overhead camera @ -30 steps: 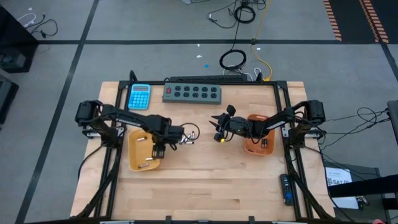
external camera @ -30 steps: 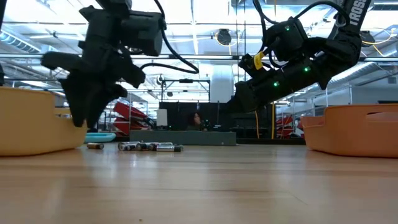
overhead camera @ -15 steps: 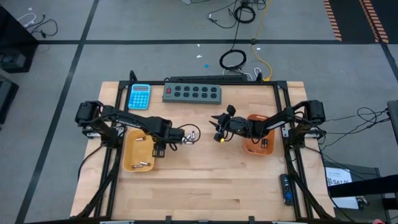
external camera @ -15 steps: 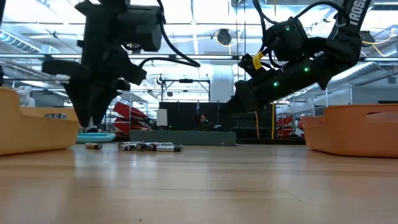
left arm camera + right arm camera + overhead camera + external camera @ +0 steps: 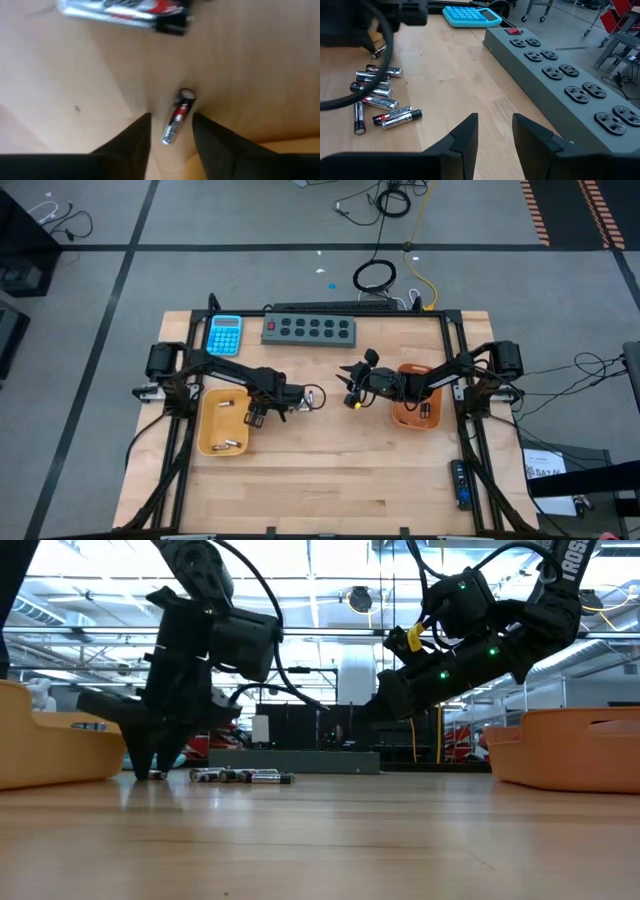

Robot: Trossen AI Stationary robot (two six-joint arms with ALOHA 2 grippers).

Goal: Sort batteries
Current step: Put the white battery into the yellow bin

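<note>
We find the left gripper [image 5: 171, 131] lowered, fingers narrowly parted astride one small silver-and-red cylindrical battery [image 5: 177, 120], evidently to pinch it; right gripper [image 5: 495, 131] waits, narrowly parted, empty.

The left gripper [image 5: 171, 131] was lowered to the tabletop [image 5: 330, 470], its fingers parted around a single battery [image 5: 178, 123] lying between them. Bare wood was left on either side of its fingertips. Just ahead of it was a cluster of batteries [image 5: 377, 97]. Close behind it stood the left tray [image 5: 222, 422]. The right gripper [image 5: 492, 132] was held above open wood, with a grey strip [image 5: 560, 80] alongside it.
</note>
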